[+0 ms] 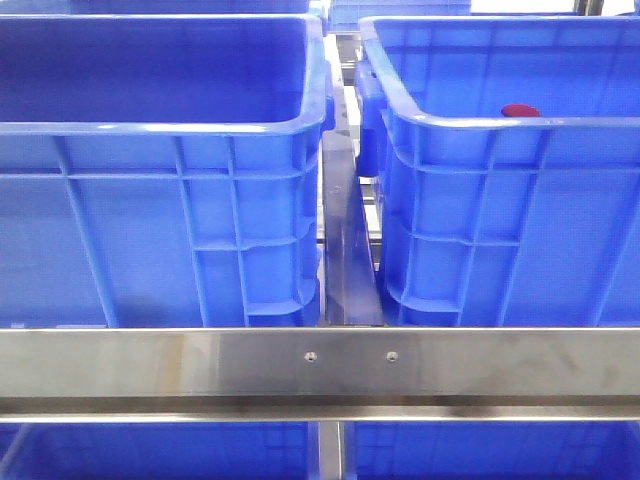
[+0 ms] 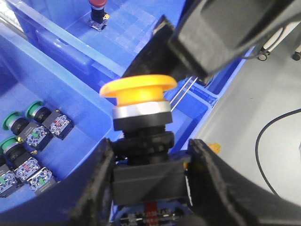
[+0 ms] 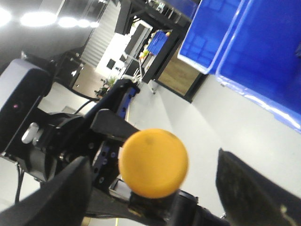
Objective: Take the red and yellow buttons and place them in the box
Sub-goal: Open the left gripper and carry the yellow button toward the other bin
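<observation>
My left gripper [image 2: 151,147] is shut on the black base of the yellow button [image 2: 138,89], holding it upright above the rim of a blue crate [image 2: 56,84]. In the right wrist view the yellow cap [image 3: 151,155] sits between the wide-apart fingers of my open right gripper [image 3: 153,162], untouched by them. That gripper's black body [image 2: 225,33] hangs just over the cap. The red button [image 2: 97,4] stands in the neighbouring crate; its red top [image 1: 520,110] shows over the right crate's rim [image 1: 500,125]. Which of the two crates is the box I cannot tell. Neither gripper shows in the front view.
Several green-capped buttons [image 2: 35,127] lie in the crate under my left gripper. A steel rail [image 1: 200,365] crosses in front of both crates, and a steel strip [image 1: 345,240] runs between them. The left crate [image 1: 150,200] looks bare inside. A black cable [image 2: 273,141] lies on grey floor beyond the crates.
</observation>
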Tool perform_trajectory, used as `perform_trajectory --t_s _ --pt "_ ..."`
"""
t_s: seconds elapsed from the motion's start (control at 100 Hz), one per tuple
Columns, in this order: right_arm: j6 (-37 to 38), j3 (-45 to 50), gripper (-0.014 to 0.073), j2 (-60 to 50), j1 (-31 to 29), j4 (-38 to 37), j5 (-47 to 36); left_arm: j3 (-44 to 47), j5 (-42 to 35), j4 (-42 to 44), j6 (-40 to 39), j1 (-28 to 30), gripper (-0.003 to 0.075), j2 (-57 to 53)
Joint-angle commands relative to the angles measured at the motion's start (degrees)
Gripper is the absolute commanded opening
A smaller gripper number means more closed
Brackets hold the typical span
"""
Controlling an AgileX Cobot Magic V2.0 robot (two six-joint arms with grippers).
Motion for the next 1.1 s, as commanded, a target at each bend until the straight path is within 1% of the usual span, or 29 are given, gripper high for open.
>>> perform_trajectory --t_s 0.0,0.14,0.19,0.24,0.26,0.29,0.34,0.35,0.36,0.4,0.45,0.5,0.55,0.62,0.67,0.69,0.74,0.76,0.79,0.86,0.91,0.99,1.09 --pt "-0.23 -3.21 0.057 -0.42 1.65 8.42 2.07 -1.51 -3.98 -0.13 0.07 -0.47 -0.0019 -0.85" --pt "-0.29 -4.66 0.057 0.21 2.87 8.32 1.57 -1.51 -3.98 -0.13 0.07 -0.47 -0.0019 -0.85" --pt "-0.29 -4.95 0.0554 0.33 2.98 8.1 1.42 -1.51 -3.98 -0.13 0.07 -0.47 -0.0019 -0.85" --pt "-0.29 -5.02 0.0509 0.33 2.98 8.03 1.28 -1.51 -3.98 -0.13 0.07 -0.47 -0.0019 -0.85" --pt "-0.29 -5.02 0.0473 0.33 2.98 8.03 1.24 -1.51 -3.98 -0.13 0.07 -0.47 -0.0019 -0.85" --pt "-0.29 -5.02 0.0442 0.33 2.98 7.98 1.21 -1.51 -3.98 -0.13 0.07 -0.47 -0.0019 -0.85" --pt "-0.29 -5.02 0.0366 0.33 2.98 7.69 1.08 -1.51 -3.98 -0.13 0.07 -0.47 -0.0019 -0.85" --pt "-0.29 -5.02 0.0333 0.33 2.98 7.69 1.08 -1.51 -3.98 -0.13 0.07 -0.47 -0.0019 -0.85" --pt "-0.29 -5.02 0.0333 0.33 2.98 7.61 1.08 -1.51 -3.98 -0.13 0.07 -0.47 -0.0019 -0.85" --pt "-0.29 -5.02 0.0266 0.33 2.98 7.56 1.08 -1.51 -3.98 -0.13 0.07 -0.47 -0.0018 -0.85" --pt "-0.29 -5.02 0.0218 0.33 2.98 7.56 1.08 -1.51 -3.98 -0.13 0.07 -0.47 -0.0017 -0.85" --pt "-0.34 -5.02 0.0195 0.33 2.98 7.56 1.08 -1.51 -3.84 -0.13 0.07 -0.47 -0.0003 -0.85" --pt "-0.34 -5.02 0.0194 0.33 2.98 7.56 1.03 -1.51 -3.61 -0.13 0.07 -0.47 0.0034 -0.85" --pt "-0.4 -5.02 0.0194 0.33 2.98 7.49 1.03 -1.51 -3.04 -0.13 0.07 -0.47 0.0127 -0.85" --pt "-0.4 -5.02 0.0194 0.33 2.98 7.37 1.03 -1.51 -2.88 -0.13 -0.04 -0.47 0.0227 -0.85" --pt "-0.4 -5.02 0.0194 0.33 2.98 7.28 1.03 -1.51 -2.78 -0.13 -0.04 -0.47 0.0256 -0.85" --pt "-0.4 -5.02 0.0194 0.33 2.98 7.05 1.03 -1.51 -2.79 -0.13 -0.16 -0.47 0.0373 -0.85" --pt "-0.45 -5.02 0.0194 0.33 2.98 6.99 1.03 -1.51 -2.79 -0.13 -0.16 -0.47 0.0401 -0.85" --pt "-0.44 -5.02 0.0194 0.33 2.98 6.86 0.97 -1.51 -2.79 -0.13 -0.16 -0.47 0.0465 -0.85" --pt "-0.54 -5.02 0.0194 0.33 2.98 6.74 0.82 -1.51 -2.79 -0.13 -0.23 -0.47 0.0555 -0.85" --pt "-1.26 -5.02 0.0194 0.33 2.86 6.74 0.37 -1.51 -2.79 -0.13 -0.23 -0.47 0.0581 -0.85" --pt "-2.53 -5.02 0.0194 0.33 2.7 6.74 -1.23 -1.51 -2.91 0.0 -0.38 -0.47 0.0582 -1.0" --pt "-4.38 -5.02 0.0194 0.28 0.74 6.74 -2.95 -1.51 -3.17 1.26 -1.5 -0.19 0.058 -1.05"
